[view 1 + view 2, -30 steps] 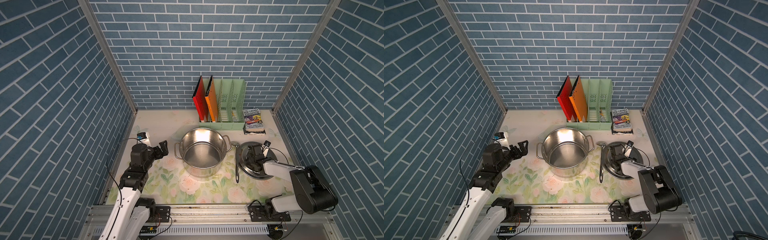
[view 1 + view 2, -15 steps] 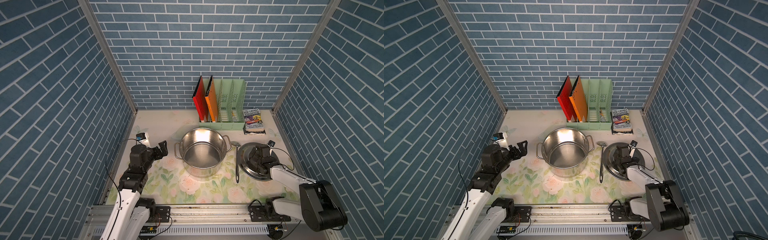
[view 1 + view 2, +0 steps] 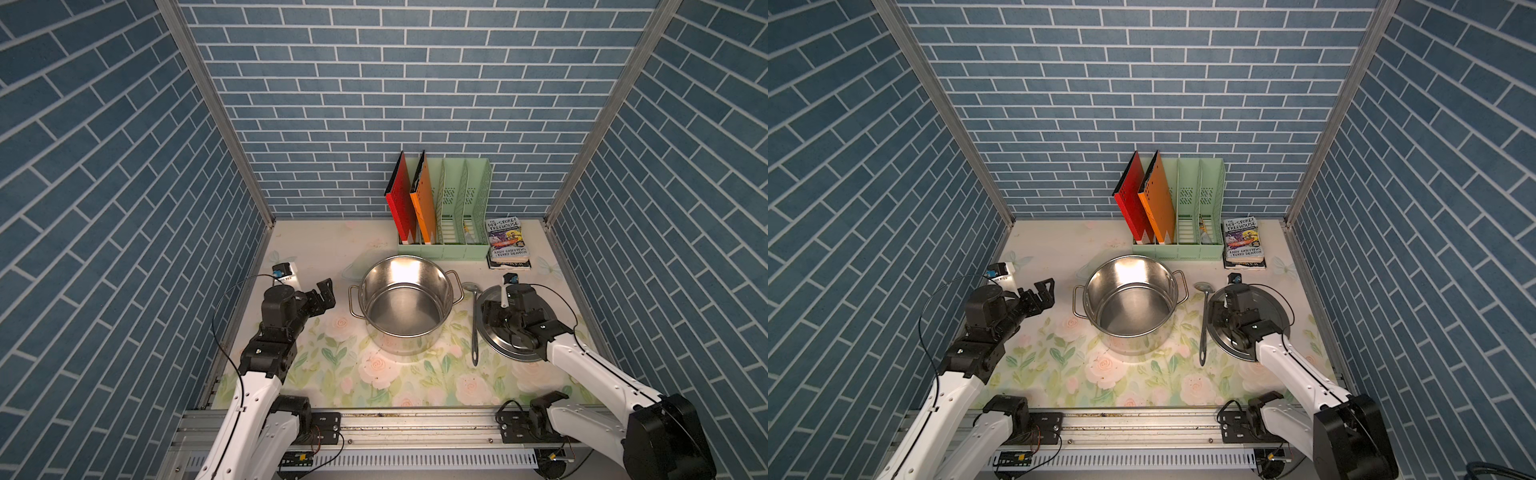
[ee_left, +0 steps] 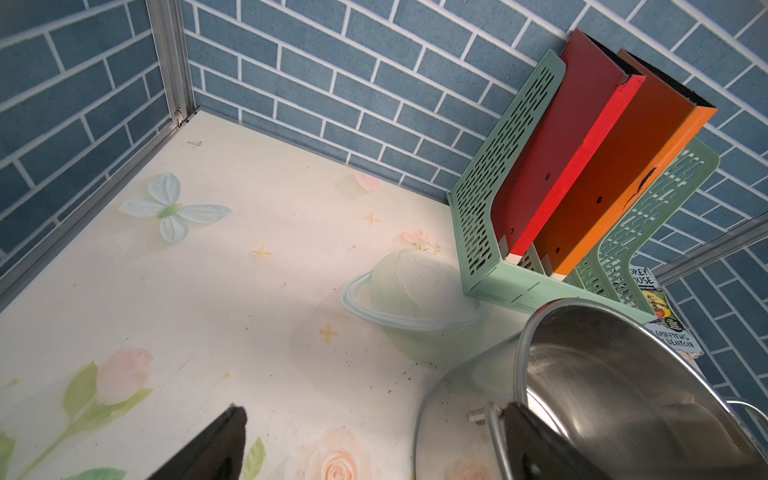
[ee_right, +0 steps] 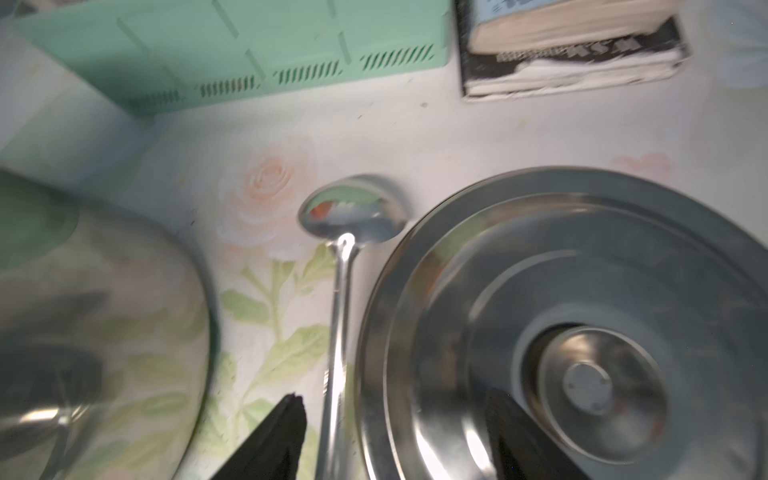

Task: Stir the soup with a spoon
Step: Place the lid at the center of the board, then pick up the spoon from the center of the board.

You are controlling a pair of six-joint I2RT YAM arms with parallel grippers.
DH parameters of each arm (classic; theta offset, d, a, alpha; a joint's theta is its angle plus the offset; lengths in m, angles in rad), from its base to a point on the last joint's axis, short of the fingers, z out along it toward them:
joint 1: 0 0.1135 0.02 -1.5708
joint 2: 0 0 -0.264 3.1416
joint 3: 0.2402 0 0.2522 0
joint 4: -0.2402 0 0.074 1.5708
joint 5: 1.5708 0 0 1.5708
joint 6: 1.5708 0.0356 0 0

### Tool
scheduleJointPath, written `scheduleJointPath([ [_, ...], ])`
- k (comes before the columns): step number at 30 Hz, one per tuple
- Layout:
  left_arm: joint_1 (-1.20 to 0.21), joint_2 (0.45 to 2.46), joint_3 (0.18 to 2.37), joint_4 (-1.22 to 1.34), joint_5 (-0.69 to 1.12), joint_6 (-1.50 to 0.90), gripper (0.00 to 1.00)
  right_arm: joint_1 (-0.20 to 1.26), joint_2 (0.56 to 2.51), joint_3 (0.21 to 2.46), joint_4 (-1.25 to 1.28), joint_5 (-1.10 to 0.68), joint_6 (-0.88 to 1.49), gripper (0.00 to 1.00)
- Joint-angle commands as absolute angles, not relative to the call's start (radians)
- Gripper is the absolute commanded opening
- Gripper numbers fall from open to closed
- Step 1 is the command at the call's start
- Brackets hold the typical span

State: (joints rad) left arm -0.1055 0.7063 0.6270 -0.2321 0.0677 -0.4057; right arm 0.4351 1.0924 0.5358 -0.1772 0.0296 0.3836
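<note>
Spoon [image 3: 475, 328] lying flat on floral mat [image 3: 332, 365] between bare steel pot [image 3: 399, 286] and lid [image 3: 494, 345], right gripper [image 5: 395, 399] low over them, view blurred, fingers apart astride handle and lid rim, gripping nothing, tips hidden in both top views, left gripper [image 3: 326, 295] wide open, empty, beside pot

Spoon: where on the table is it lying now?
In a top view the spoon lies flat on the table between the pot and the lid, bowl toward the back wall.

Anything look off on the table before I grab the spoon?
The pot is bare steel inside: no soup to stir. Its lid lies flat beside it, the spoon on the mat between them. Nothing looks spilled or broken.
</note>
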Motion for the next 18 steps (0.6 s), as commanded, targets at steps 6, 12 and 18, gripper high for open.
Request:
scheduleJointPath([
  [6,-0.110,0.723,0.702,-0.170,0.056,-0.403,1.00,0.514,1.119,0.427,-0.091,-0.157,0.410,0.59],
  [12,-0.110,0.726,0.701,-0.187,0.109,-0.430,1.00,0.429,1.154,0.403,-0.009,-0.213,0.407,0.57],
  [18,-0.110,0.705,0.703,-0.209,0.101,-0.408,1.00,0.386,1.211,0.383,0.080,-0.350,0.385,0.54],
])
